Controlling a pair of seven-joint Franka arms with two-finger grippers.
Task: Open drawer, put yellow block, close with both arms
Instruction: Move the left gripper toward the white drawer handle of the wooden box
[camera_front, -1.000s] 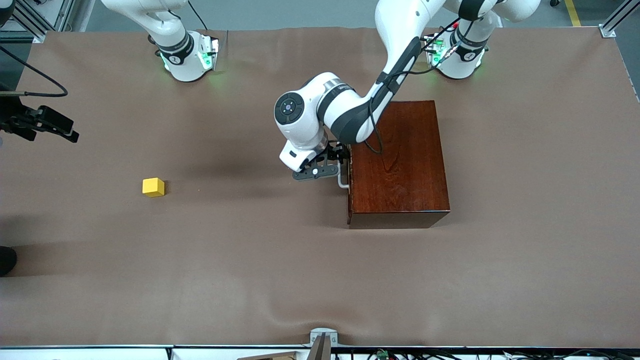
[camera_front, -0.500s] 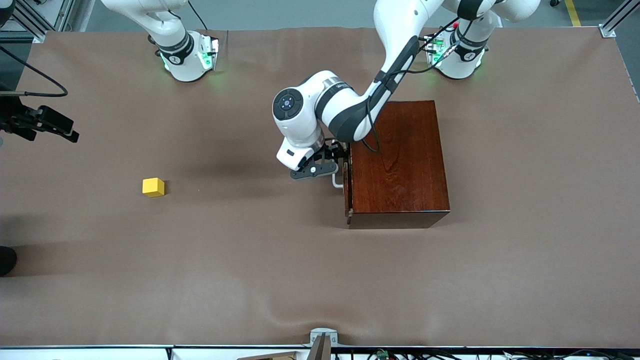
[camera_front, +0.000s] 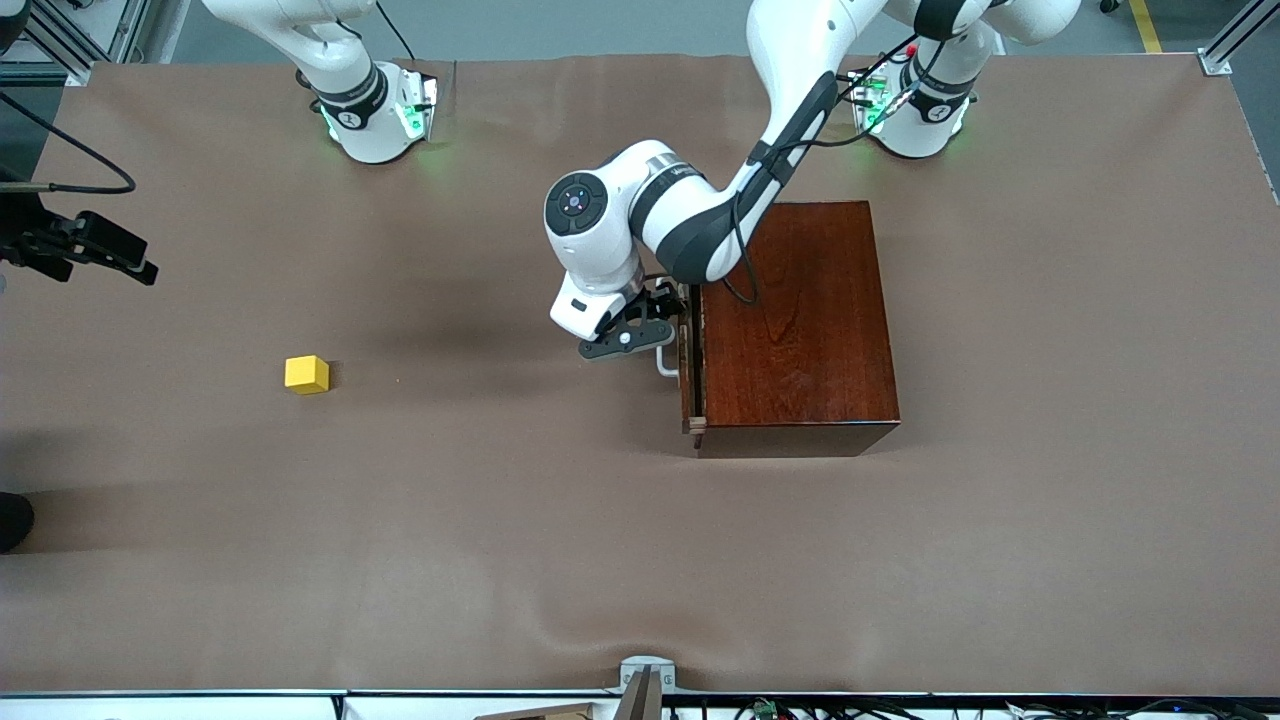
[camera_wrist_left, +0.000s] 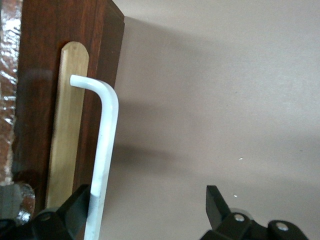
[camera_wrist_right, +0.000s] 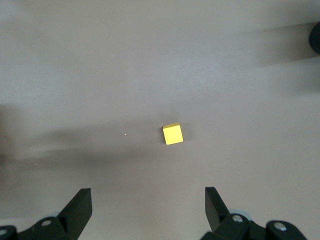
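Two jobs split: the left gripper (camera_front: 655, 335) hooks one finger (camera_wrist_left: 75, 207) inside the white U-shaped bar handle (camera_wrist_left: 102, 155) with jaws wide – apt for pulling the pale-wood drawer (camera_front: 686, 370), barely ajar. The right gripper (camera_wrist_right: 147, 210), open, hangs over the small yellow cube (camera_wrist_right: 172, 134) – ready to descend.

The left gripper (camera_wrist_left: 145, 210) has its two black fingers spread wide apart. One finger (camera_wrist_left: 75, 205) sits against the inner side of the white bar handle (camera_wrist_left: 102, 160), between the bar and the drawer (camera_wrist_left: 70, 130) front; the other finger (camera_wrist_left: 216, 202) hangs clear over the brown table (camera_wrist_left: 220, 100). The handle bends into a pale wood strip set on the dark reddish-brown front. The bar casts a soft shadow on the table beside it.
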